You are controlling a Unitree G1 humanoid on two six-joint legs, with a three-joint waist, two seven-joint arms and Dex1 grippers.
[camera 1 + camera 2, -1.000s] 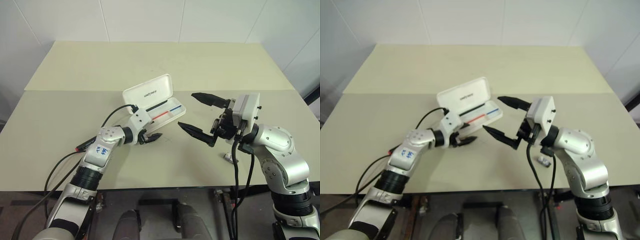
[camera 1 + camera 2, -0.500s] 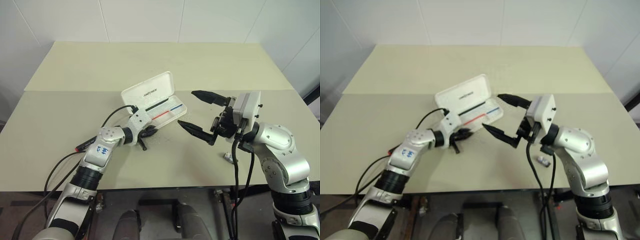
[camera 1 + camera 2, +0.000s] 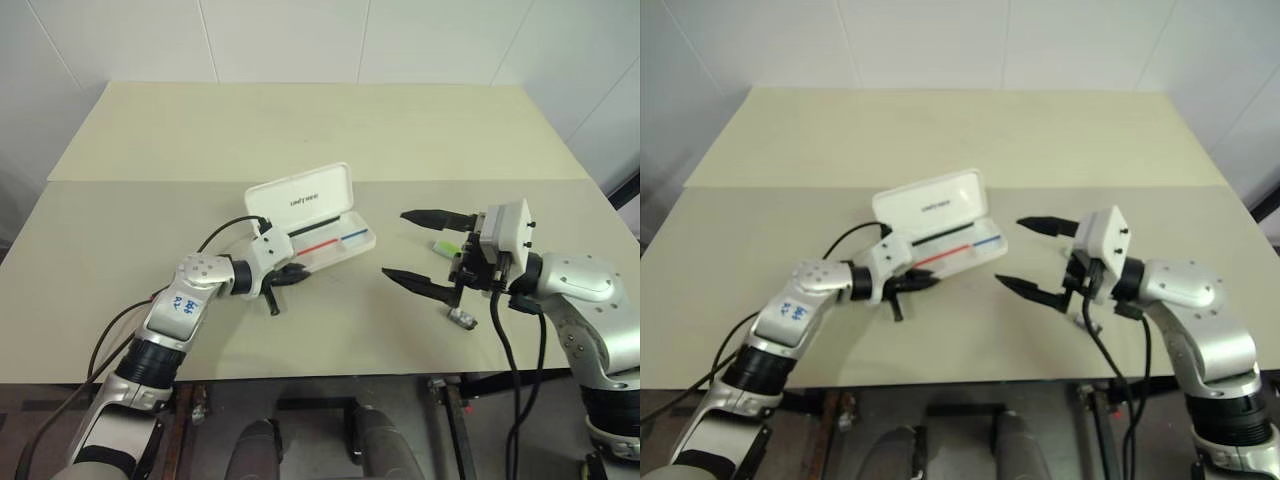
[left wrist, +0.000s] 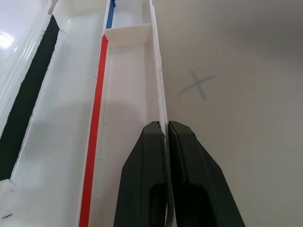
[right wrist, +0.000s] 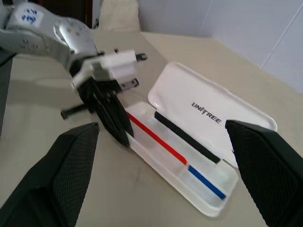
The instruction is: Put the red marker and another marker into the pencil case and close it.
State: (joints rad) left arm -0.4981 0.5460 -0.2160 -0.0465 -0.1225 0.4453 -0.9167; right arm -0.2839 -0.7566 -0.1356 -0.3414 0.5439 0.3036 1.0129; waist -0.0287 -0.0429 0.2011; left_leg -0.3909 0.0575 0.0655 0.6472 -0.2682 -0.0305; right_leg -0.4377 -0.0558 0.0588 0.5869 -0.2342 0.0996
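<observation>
Two black fingers of the left gripper [image 4: 166,135] press together on the front wall of the open pencil case [image 3: 335,238], mid-frame. At right the right gripper [image 3: 420,250] hangs spread wide and empty, with bare tabletop [image 3: 300,130] between it and the case. Another marker [image 3: 447,246] lies behind its fingers, a grey stub [image 3: 462,318] below them

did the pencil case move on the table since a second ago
Yes. The pencil case has swung against the table's seam: its lid now lies less aslant to that line, pulled by the shut left gripper pinching its front wall.
</observation>
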